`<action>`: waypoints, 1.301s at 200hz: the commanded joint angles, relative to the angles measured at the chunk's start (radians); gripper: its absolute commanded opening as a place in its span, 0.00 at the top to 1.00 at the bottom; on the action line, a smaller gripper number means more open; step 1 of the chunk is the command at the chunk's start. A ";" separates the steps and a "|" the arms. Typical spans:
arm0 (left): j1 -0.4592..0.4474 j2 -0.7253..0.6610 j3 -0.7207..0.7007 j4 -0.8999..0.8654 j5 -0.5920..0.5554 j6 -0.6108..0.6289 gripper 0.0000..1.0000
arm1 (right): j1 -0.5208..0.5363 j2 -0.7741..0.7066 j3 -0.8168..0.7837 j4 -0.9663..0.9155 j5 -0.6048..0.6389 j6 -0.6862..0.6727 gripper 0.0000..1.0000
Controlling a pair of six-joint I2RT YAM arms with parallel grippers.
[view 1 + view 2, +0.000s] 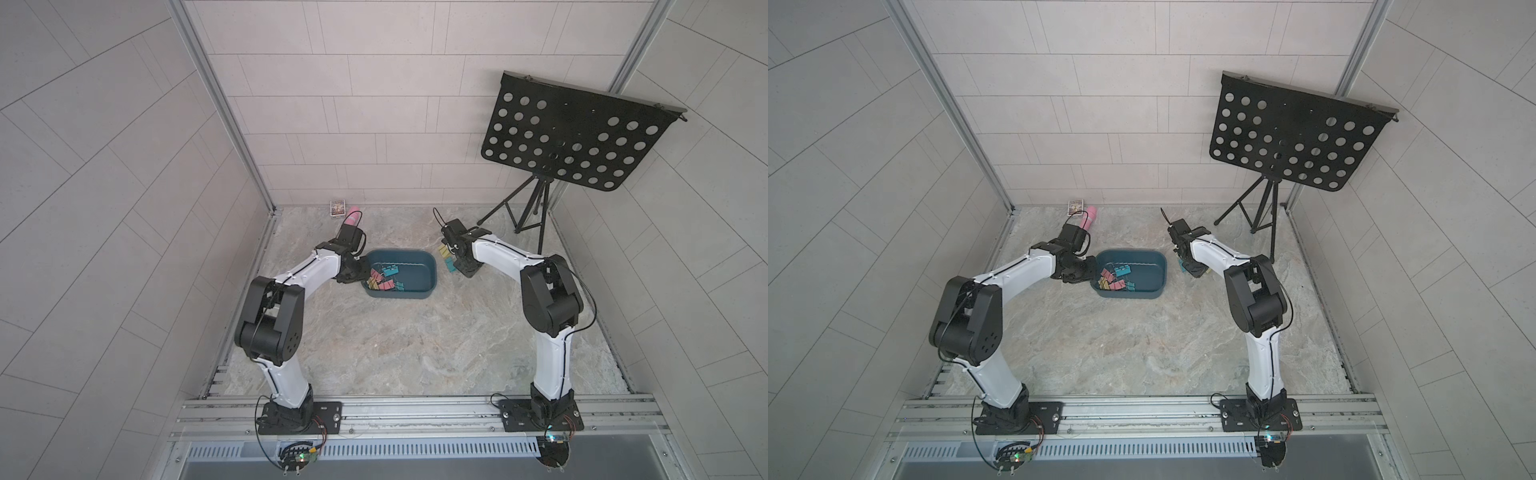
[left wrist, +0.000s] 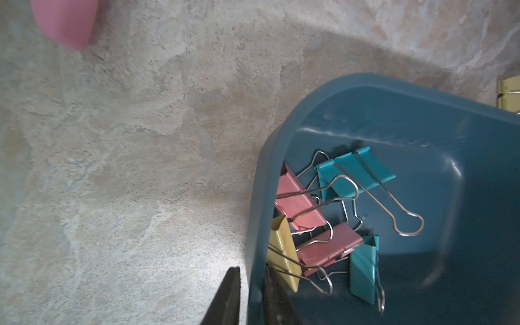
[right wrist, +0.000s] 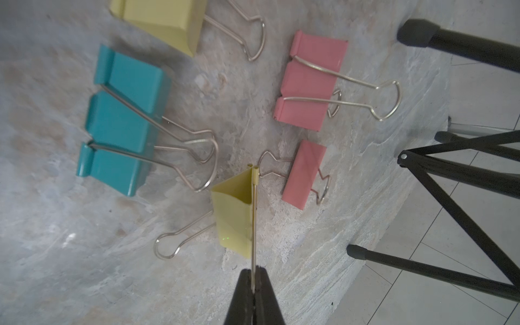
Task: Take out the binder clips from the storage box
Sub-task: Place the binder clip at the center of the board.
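Overhead view of a stone-patterned counter (image 1: 395, 353) w/ two white-and-black robot arms reaching in from 6 o'clock. A dark teal storage box (image 1: 417, 272) sits just past centre, its long side running 9 to 3 o'clock. Inside it, binder clips (image 1: 384, 279) in pink, yellow and teal are heaped at the 8 o'clock end; both top views show the heap (image 1: 1115, 278).

The left jaws are at the box's 9 o'clock end, clenched on its wall. In the left wrist view one dark finger (image 2: 229, 292) is outside the wall and its mate is inside, right beside the heaped clips (image 2: 306, 202).

The right jaws are off the box's 3 o'clock end, apart from it. They are clenched on one wire handle of a yellow clip (image 3: 235, 213), which hangs from them low over the counter; can't tell if it touches. More clips lie on the counter near it, outside the box: a teal clip (image 3: 126, 121), a pink clip (image 3: 309, 84), a smaller pink clip (image 3: 304, 174) and another yellow one (image 3: 168, 19). Some show in a top view (image 1: 446, 255).

Also present: a black perforated music stand (image 1: 577, 133) at approx. 1 o'clock. A pink stick (image 1: 353, 216) and a small printed card box (image 1: 337, 208) are at 11 o'clock.
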 commanded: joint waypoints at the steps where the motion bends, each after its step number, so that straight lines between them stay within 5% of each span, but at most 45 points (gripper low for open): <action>1: 0.004 -0.001 -0.010 0.001 -0.002 0.011 0.76 | 0.003 0.024 0.013 -0.028 0.004 0.018 0.94; 136: 0.007 -0.005 -0.010 0.001 -0.001 0.011 0.76 | 0.005 0.035 0.030 -0.041 -0.030 0.044 0.79; 216: 0.008 -0.004 -0.003 -0.006 -0.003 0.011 0.76 | 0.004 -0.079 0.062 -0.058 -0.087 0.071 0.55; 260: 0.007 -0.001 0.001 -0.007 0.000 0.010 0.76 | 0.005 -0.203 0.068 -0.043 -0.300 0.106 0.50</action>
